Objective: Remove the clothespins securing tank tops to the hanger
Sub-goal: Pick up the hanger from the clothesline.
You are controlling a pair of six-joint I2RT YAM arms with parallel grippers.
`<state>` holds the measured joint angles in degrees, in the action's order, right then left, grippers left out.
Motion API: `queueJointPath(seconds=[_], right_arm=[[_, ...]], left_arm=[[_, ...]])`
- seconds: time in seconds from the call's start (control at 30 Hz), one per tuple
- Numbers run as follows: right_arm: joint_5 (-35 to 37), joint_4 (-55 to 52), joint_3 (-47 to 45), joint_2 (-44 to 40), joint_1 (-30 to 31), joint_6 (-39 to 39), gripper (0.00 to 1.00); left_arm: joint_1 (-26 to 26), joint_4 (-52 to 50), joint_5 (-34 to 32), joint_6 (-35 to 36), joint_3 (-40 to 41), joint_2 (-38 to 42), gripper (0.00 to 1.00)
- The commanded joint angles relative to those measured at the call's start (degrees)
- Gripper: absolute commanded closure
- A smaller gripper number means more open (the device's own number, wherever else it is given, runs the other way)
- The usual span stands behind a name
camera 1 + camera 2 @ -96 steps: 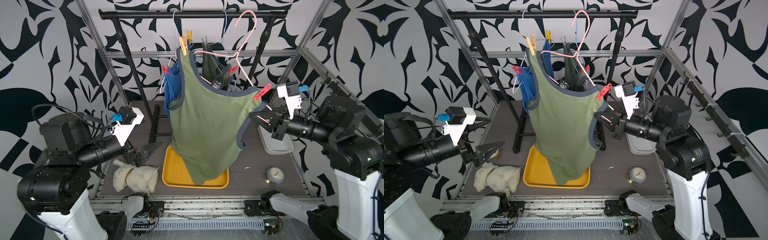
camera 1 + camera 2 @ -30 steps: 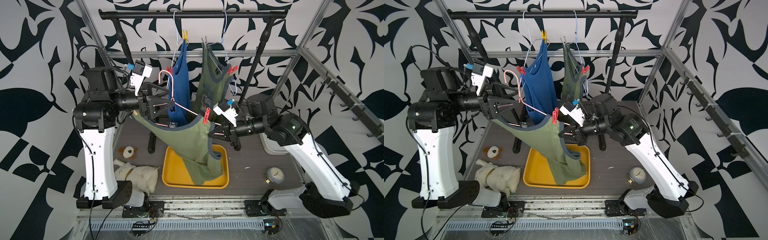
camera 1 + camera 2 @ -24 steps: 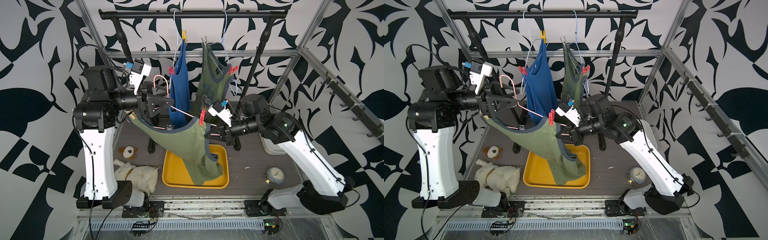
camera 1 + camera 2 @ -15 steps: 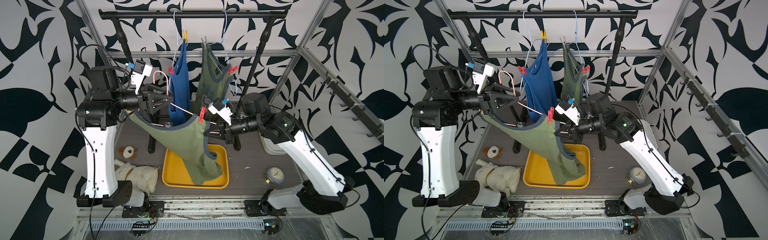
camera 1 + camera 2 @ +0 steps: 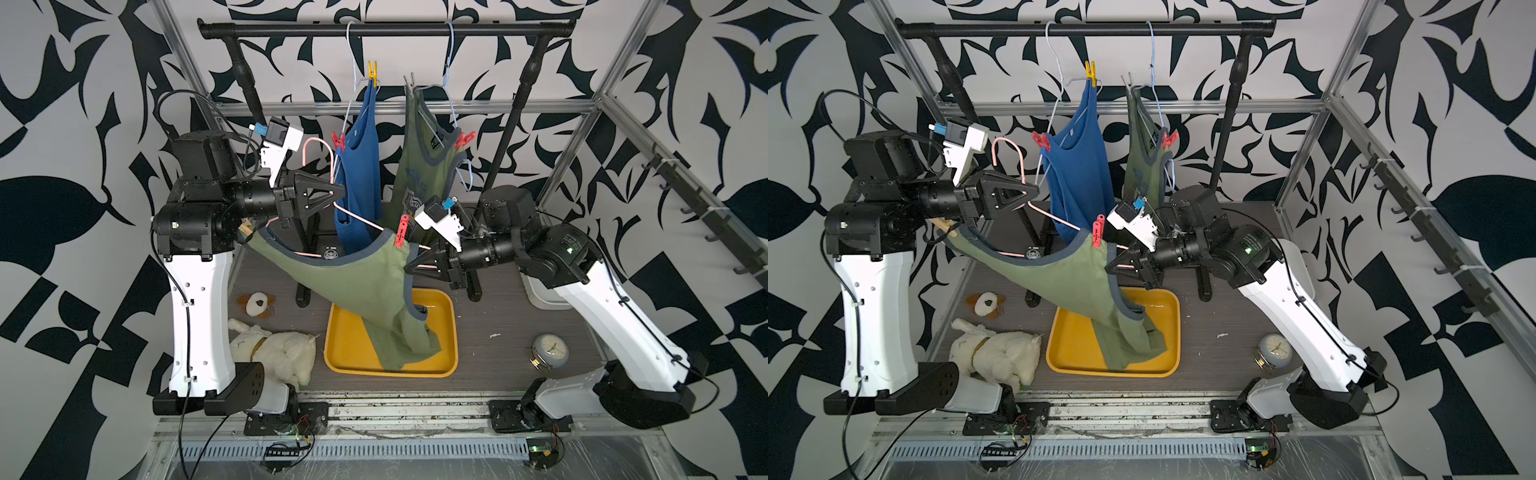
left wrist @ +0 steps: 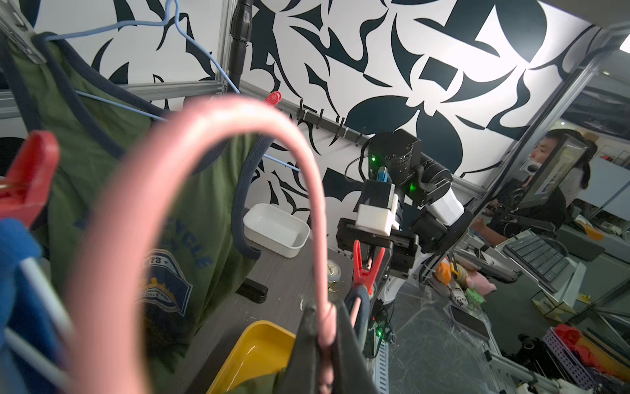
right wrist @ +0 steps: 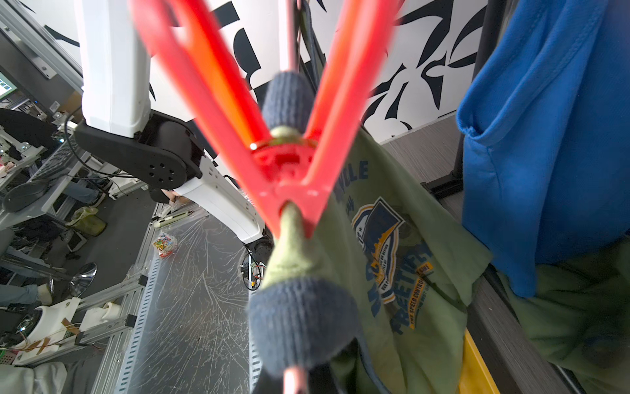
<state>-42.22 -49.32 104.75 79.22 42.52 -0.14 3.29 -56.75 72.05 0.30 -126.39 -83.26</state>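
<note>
Both claws are busy, and that is the risk. The left gripper [image 5: 340,194] is clamped tight on the neck of the pink wire hanger [image 5: 357,216]. The right gripper [image 5: 409,268] is pinched narrow on the same hanger's right end, just beside the coral-red plastic clothespin [image 5: 402,236] that stands upright on the strap of the olive-green tank top with grey-blue trim [image 5: 353,274].

To squeeze that peg, one claw would have to let go. The thin wire could then twist or swing from the remaining grip, and the shirt could slide. A tan clothespin [image 5: 246,227] holds the left strap, tucked under the left arm (awkward to reach). The hem trails into the shallow yellow plastic tray [image 5: 453,332] and may catch on its rim if the hanger is lifted.

The grey wood-grain tabletop [image 5: 498,316] also carries a white plush dog [image 5: 270,353] near left and a small round alarm clock [image 5: 549,351] near right. Far back, a black garment rail [image 5: 386,30] holds a blue tank top and a printed olive one, both pegged. The walls are black-and-white leaf pattern.
</note>
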Motion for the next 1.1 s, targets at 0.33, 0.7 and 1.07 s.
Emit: queueJointPath(seconds=[0.33, 0.7, 1.07], right_arm=[[7.63, 5.90, -0.51, -2.94, 0.02, -2.58, 0.37], [2.79, 12.51, -0.38, -0.57, -1.29, 1.55, 0.27], [-1.73, 20.65, -2.59, 1.34, -3.60, 7.05, 0.27]], left_arm=[[0.14, -11.89, -9.91, 13.32, 3.50, 3.59, 1.00], [1.08, -12.86, -7.67, 14.73, 6.72, 4.37, 1.00], [1.98, -14.92, -6.75, 16.20, 5.98, 4.58, 1.00]])
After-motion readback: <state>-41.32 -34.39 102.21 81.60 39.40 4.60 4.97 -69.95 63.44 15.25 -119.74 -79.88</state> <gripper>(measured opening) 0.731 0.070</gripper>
